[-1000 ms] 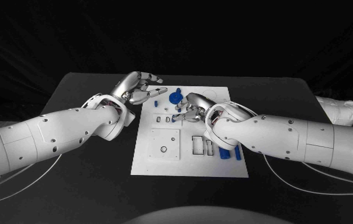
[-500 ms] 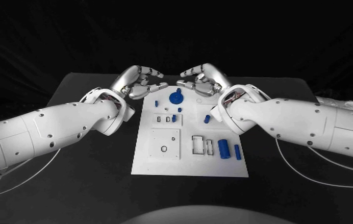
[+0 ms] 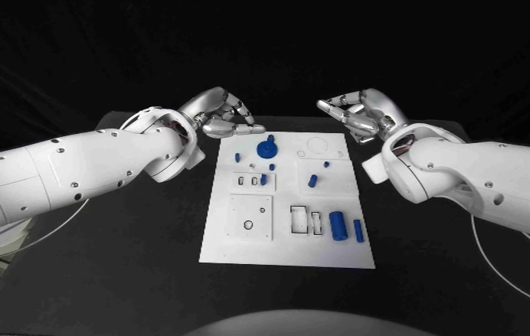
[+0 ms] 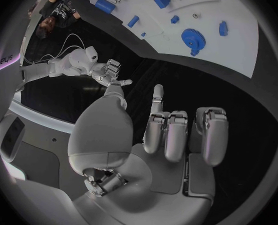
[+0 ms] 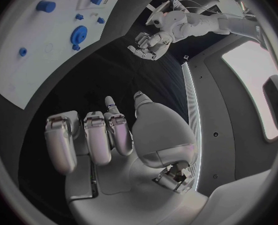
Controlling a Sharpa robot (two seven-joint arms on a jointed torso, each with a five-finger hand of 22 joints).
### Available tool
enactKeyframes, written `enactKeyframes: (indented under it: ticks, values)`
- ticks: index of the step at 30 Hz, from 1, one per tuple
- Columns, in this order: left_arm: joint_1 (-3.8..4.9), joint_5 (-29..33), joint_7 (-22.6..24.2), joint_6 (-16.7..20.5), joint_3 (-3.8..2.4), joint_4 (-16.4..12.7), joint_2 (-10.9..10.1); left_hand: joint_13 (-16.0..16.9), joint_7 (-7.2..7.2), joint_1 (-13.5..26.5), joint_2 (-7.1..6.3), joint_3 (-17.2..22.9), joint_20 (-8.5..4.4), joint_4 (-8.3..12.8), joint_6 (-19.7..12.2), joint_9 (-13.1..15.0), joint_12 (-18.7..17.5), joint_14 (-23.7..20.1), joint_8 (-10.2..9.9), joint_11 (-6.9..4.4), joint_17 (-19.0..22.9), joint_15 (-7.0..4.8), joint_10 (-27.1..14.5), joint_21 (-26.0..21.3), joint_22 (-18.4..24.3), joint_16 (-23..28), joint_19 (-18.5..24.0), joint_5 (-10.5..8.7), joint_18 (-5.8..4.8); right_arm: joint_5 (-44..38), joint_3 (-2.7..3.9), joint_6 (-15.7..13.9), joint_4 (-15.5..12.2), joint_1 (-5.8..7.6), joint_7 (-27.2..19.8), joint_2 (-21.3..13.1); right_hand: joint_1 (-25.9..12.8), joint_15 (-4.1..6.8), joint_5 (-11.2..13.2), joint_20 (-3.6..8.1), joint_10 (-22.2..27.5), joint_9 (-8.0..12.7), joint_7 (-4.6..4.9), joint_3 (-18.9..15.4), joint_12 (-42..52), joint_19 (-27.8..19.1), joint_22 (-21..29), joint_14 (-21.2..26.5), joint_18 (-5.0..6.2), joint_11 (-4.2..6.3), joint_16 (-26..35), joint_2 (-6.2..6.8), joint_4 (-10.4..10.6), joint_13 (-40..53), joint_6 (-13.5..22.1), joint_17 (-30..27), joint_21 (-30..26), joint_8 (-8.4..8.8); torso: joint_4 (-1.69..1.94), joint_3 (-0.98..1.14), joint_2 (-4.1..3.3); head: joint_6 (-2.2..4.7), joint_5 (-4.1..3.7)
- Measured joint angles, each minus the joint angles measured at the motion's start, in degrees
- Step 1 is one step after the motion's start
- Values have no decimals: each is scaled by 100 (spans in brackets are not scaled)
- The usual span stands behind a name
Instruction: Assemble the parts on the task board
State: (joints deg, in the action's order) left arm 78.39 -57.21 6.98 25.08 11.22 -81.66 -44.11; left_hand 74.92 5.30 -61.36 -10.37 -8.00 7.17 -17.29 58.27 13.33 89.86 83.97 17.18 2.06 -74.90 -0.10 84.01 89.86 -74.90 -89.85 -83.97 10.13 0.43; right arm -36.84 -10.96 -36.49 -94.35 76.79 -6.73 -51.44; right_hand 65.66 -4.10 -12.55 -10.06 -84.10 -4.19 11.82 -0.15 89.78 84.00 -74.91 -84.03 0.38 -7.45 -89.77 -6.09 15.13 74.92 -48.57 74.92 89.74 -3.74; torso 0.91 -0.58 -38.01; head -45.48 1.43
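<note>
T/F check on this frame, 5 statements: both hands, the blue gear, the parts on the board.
1. Both hands hold nothing. True: the left hand and the right hand have curled fingers with no part in them.
2. The blue gear sits at the board's near edge. False: it is near the far edge of the task board.
3. The right hand rests on the board. False: it is off the far right corner, touching no part.
4. Two blue cylinders lie side by side near the board's near right. True.
5. The left hand pinches the gear. False: it is clear of it.
</note>
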Motion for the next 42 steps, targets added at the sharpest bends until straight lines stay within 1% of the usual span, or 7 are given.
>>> enactKeyframes:
  ticks: [6, 7, 10, 13, 21, 29, 42]
  values:
    - [53, -278, -886, -751, 7, 8, 145, 0, -103, 394, -276, -212, -40, 7, 204, 141, 0, 9, 66, -68, 0, -76, 5, 0, 0, 0, -1, -175, 0, 402, -60, 380, -198, -19, 25, -395, 39, -1, 14, -1, 21, -14, 6, -48, 0, 0, 0, -1, 0, -20, 0, -98, 95, 0, 6, 0, 0, -23, -26, 15, 8, -1, 27]
    - [54, -310, -1003, -845, 9, 15, 168, 0, -123, 403, -257, -188, -41, 6, 225, 169, 0, 4, 69, -103, 0, -112, -2, 0, 0, 0, -1, 5, 0, 439, -65, 423, -231, -23, 33, -445, 75, -1, 76, -41, 21, -20, 6, -64, 0, 0, 0, -1, 0, -20, 0, -133, 111, 0, 6, -1, 0, -23, -30, 16, 7, 6, 31]
    - [60, -407, -1345, -1140, 11, 50, 263, 0, -143, 230, 23, 67, -102, 13, 285, 261, 0, 2, 69, -137, 0, -150, 13, 0, 0, 0, 0, 1335, 0, 529, -83, 538, -293, -37, 71, -583, 112, -21, 207, -41, 21, -20, 6, -98, 0, 0, 1, 20, 0, -20, 0, -117, 91, 0, 6, -1, 0, -23, -34, 15, 7, 11, 20]
    - [64, -478, -1593, -1427, 12, 92, 358, 0, -156, -185, 292, 294, -145, 32, 269, 309, 0, 8, -15, -157, -4, -157, -6, 0, 0, 0, -2, 1800, 0, 591, -96, 629, -298, -49, 132, -646, 211, -28, 295, -41, 1, -27, 6, -150, 0, 0, 1, 13, 0, -40, 0, -112, 97, 0, 6, -1, 0, -23, -35, 14, 7, 9, -6]
    - [65, -483, -1844, -2133, 17, 200, 501, 0, -91, -1184, 922, 591, -174, 48, 279, 238, 0, 8, -409, -104, -4, -157, 4, 0, 0, 0, 10, 398, 0, 623, -115, 831, -242, -99, 356, -698, 303, -41, 482, -41, 1, -33, 23, -230, 0, 0, 1, 0, 0, -40, 0, -125, 100, -1, 23, -1, 0, -45, -35, 11, 10, 8, -25]
    - [65, -355, -1875, -2617, 20, 277, 552, -1, -193, -1401, 1145, 405, -174, 59, 500, 583, 0, 2, -280, -166, -3, -204, 3, 0, 0, 0, 10, -651, 0, 590, -127, 985, -155, -157, 582, -706, 331, -41, 534, -41, 1, -33, 40, -280, 0, 0, 0, 0, 0, -40, 0, -125, 118, -1, 40, -1, 0, -45, -26, 13, 10, -3, -36]
    - [65, -259, -1968, -2998, 24, 448, 691, -1, -329, -371, 937, -204, -274, 47, 752, 1354, 0, 6, 244, -301, -3, -281, -7, 0, 0, 0, 7, -715, 0, 413, -132, 1143, -120, -193, 877, -704, 331, -41, 667, -82, 21, -32, 58, -391, 0, 0, -3, 0, 0, -60, 0, -125, 128, -1, 58, -2, 0, -45, -29, 14, 9, -9, -51]
